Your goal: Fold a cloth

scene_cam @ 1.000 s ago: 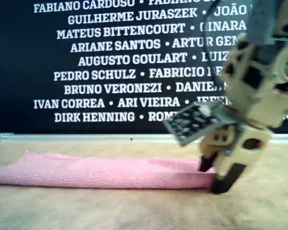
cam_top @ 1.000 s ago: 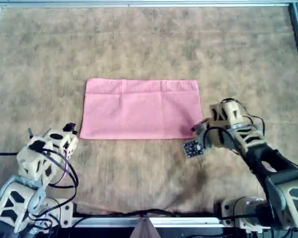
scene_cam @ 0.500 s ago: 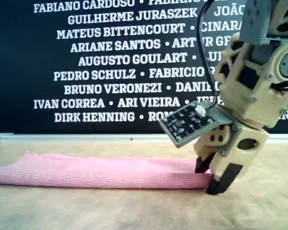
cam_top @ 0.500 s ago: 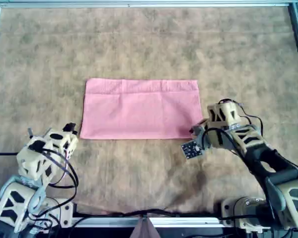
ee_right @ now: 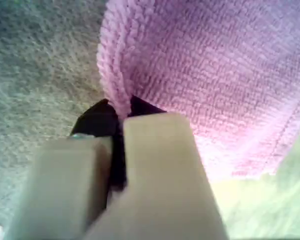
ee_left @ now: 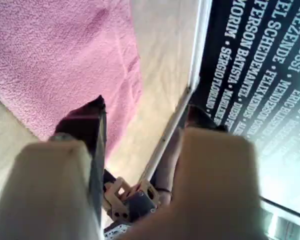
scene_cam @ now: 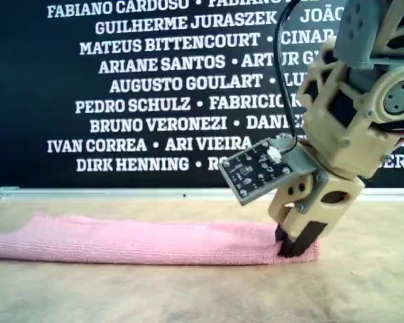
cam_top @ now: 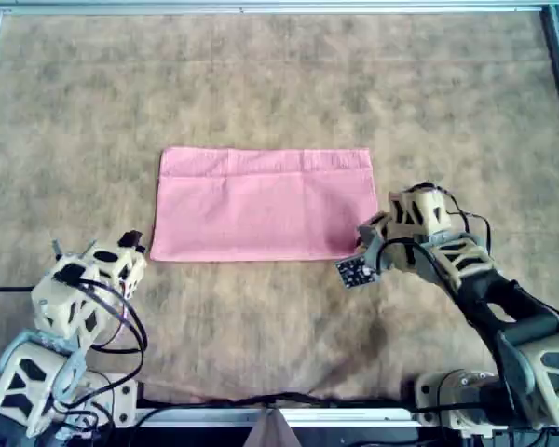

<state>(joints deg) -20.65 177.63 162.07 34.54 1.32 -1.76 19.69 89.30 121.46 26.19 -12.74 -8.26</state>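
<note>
The pink cloth (cam_top: 261,205) lies flat as a wide rectangle in the middle of the overhead view, folded once with a seam line near its far edge. My right gripper (cam_top: 367,242) is at the cloth's near corner on the overhead view's right, shut on the cloth's edge (ee_right: 115,95); the exterior view shows the jaws (scene_cam: 293,245) pinching that end of the cloth (scene_cam: 141,239) low on the surface. My left gripper (cam_top: 130,244) hovers just off the cloth's near corner on the overhead view's left, open (ee_left: 147,112), with the cloth (ee_left: 55,55) beyond its fingertips.
A brown felt-like mat (cam_top: 279,84) covers the whole table inside a metal frame (cam_top: 261,7). A black banner with white names (scene_cam: 148,81) stands behind the far edge. A small circuit board (cam_top: 356,270) sticks out from the right gripper.
The right gripper slid onto the cloth's near corner and shut on it; before, its jaws stood open around the edge. The left arm has not moved.
</note>
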